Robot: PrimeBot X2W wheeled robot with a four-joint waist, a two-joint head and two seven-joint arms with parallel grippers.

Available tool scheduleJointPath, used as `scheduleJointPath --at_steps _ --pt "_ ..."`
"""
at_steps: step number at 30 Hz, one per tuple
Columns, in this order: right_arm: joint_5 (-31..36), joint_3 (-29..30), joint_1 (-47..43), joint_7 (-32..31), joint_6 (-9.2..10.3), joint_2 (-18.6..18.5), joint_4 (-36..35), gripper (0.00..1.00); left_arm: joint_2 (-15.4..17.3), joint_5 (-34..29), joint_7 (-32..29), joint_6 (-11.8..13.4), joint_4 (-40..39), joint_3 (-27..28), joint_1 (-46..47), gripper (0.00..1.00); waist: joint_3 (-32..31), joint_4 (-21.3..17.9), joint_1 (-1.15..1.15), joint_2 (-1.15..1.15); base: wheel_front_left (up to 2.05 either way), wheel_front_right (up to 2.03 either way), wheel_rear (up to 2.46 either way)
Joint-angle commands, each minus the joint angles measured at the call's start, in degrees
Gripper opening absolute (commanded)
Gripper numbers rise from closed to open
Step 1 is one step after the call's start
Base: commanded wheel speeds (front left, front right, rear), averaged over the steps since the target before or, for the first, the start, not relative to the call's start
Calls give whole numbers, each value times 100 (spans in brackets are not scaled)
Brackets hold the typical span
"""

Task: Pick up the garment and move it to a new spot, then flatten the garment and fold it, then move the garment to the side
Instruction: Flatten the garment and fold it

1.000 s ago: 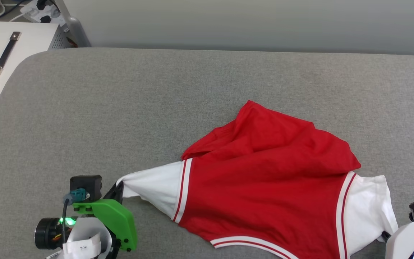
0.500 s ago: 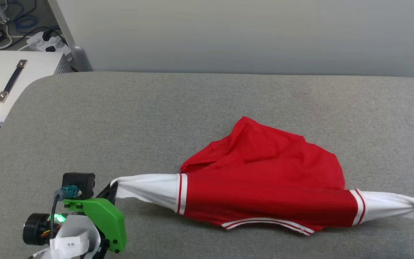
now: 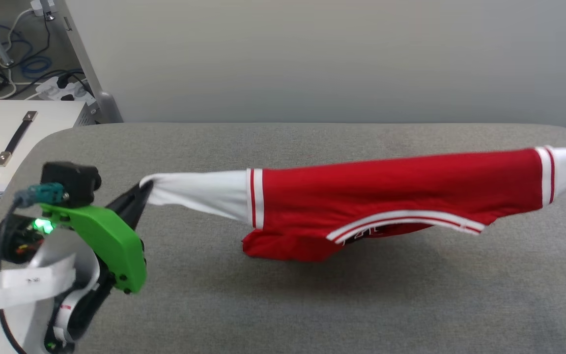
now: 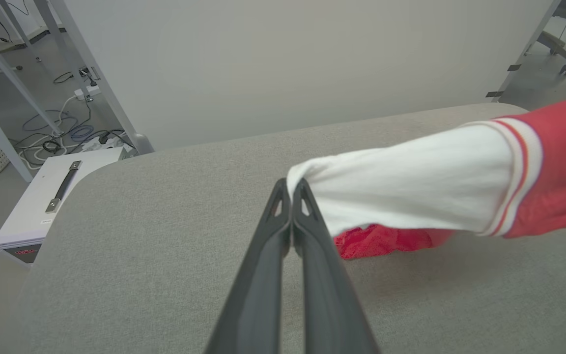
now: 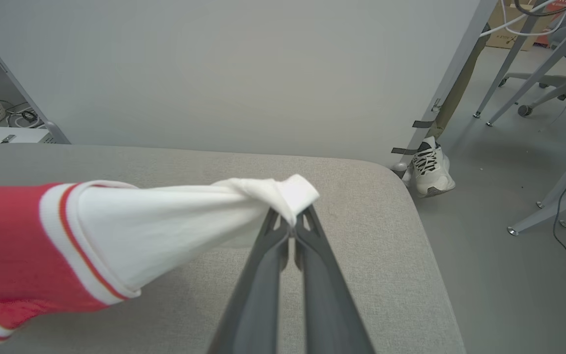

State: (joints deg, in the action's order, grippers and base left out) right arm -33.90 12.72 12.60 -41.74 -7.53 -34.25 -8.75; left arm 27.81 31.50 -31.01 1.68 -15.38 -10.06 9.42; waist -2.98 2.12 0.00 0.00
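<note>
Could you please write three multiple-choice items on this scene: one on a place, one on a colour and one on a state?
1. Where does the left gripper grip the garment? A. the red hem B. the end of a white sleeve C. the collar
2. What colour is the padded surface under it? A. blue B. black C. grey
3. How is the garment held? A. stretched between both grippers B. folded flat C. lying crumpled, untouched
Key: 1 B, the fingertips pinch the sleeve end; 2 C, grey cloth shows on all sides; 3 A, the right gripper pinches the other sleeve and the red body hangs between them.
</note>
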Motion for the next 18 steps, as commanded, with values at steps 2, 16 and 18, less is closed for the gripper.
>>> scheduleJointPath --at_steps 2,16,18 --pt "-90 -8 368 108 4 -117 25 0 137 105 -100 -17 -157 172 332 0 21 -9 0 0 0 0 0" --pt "-182 -675 2043 666 4 -321 819 0 451 334 -494 44 -331 629 1883 0 481 -95 0 0 0 0 0" --pt "-155 -775 2294 742 4 -321 923 0 493 352 -497 -3 -238 652 2138 0 635 -114 0 0 0 0 0"
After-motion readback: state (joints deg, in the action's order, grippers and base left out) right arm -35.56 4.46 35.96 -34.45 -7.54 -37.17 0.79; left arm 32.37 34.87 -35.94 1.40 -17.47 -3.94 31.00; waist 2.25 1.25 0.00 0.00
